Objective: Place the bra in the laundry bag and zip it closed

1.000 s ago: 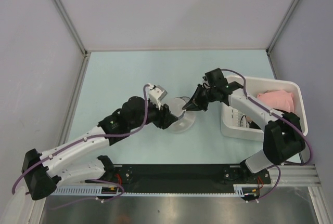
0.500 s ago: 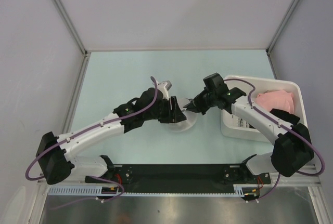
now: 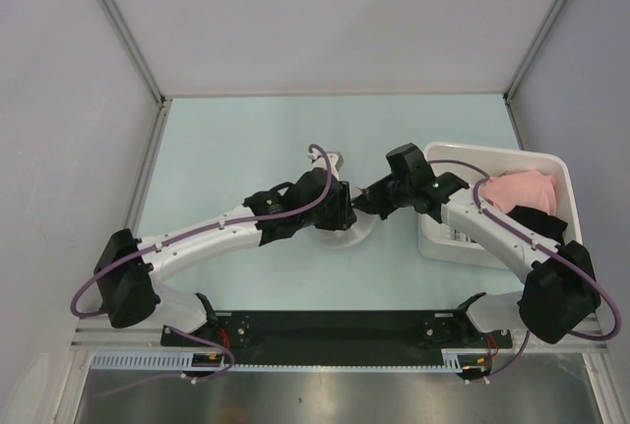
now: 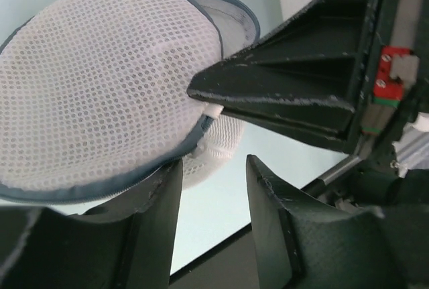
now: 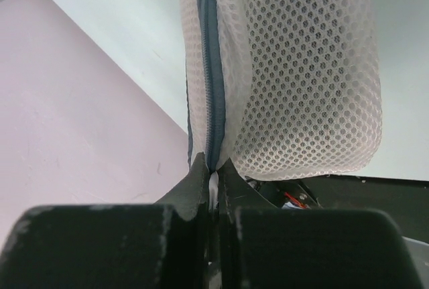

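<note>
White mesh ringed by a dark zipper rim makes up the laundry bag. It is held up above the pale green counter just left of the white bin, between the 2 arms.

The right tool reaches leftward from over the bin. Its 2 fingers are pressed together on the bag's zipper line, at a small white pull on the side nearer the bin.

The left tool meets the bag from the side away from the bin. Its 2 fingers are spread, the bag's rim touches 1 of them, and a fold of mesh lies just over the gap, unclamped. The 2 tools are very near each other, and a finger of the right one crosses the left wrist view.

In the right wrist view the rim's 2 halves lie side by side and the mesh bulges outward. A darker tone shows faintly through the mesh. It may be the bra, but the view is too unclear to tell.

Inside the bin lie a pink garment and, beside it, a black garment.
</note>
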`<control>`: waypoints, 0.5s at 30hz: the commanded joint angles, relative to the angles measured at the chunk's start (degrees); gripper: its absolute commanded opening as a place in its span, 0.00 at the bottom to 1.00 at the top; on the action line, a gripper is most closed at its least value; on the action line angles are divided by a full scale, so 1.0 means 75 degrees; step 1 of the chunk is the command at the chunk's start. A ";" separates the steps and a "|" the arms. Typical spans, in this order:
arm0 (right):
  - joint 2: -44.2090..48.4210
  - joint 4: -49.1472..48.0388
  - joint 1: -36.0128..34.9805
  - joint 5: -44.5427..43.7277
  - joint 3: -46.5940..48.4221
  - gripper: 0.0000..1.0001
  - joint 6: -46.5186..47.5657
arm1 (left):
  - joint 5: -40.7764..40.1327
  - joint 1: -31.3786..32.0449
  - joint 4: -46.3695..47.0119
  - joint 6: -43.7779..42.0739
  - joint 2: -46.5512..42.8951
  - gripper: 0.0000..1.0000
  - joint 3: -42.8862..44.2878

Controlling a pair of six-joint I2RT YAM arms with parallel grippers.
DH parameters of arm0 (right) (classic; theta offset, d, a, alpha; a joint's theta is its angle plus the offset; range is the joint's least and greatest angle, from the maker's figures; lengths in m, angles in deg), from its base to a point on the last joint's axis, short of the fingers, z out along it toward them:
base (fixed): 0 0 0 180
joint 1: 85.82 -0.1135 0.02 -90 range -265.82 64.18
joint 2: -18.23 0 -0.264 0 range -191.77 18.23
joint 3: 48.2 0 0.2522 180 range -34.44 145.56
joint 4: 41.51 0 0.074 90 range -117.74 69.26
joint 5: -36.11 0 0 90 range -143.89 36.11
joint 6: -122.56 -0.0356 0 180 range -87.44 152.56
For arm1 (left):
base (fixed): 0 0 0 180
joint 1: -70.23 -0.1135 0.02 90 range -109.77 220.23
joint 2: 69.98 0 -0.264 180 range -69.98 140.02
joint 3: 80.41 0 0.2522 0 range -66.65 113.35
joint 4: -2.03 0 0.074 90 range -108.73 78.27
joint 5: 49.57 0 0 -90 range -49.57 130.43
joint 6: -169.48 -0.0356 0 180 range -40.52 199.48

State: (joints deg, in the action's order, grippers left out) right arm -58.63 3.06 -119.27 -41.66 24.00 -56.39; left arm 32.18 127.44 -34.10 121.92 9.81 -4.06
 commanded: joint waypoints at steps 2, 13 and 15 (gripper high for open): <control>0.0310 -0.0287 -0.0063 -0.0119 -0.0139 0.00 -0.0398 | -0.0692 0.0106 -0.0217 -0.0349 0.0249 0.47 0.0491; 0.0310 -0.0686 -0.0098 0.0162 -0.0420 0.00 -0.1019 | -0.1618 0.0176 0.0650 -0.0549 0.0365 0.42 0.0303; 0.0299 -0.0697 -0.0110 0.0209 -0.0455 0.00 -0.1066 | -0.1712 0.0177 0.0674 -0.0560 0.0459 0.38 0.0385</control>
State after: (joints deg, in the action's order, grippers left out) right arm -57.76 -1.99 -119.51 -41.29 21.18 -61.76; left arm 23.46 128.40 -33.64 119.36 12.32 -2.77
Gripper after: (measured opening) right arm 0.034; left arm 0.404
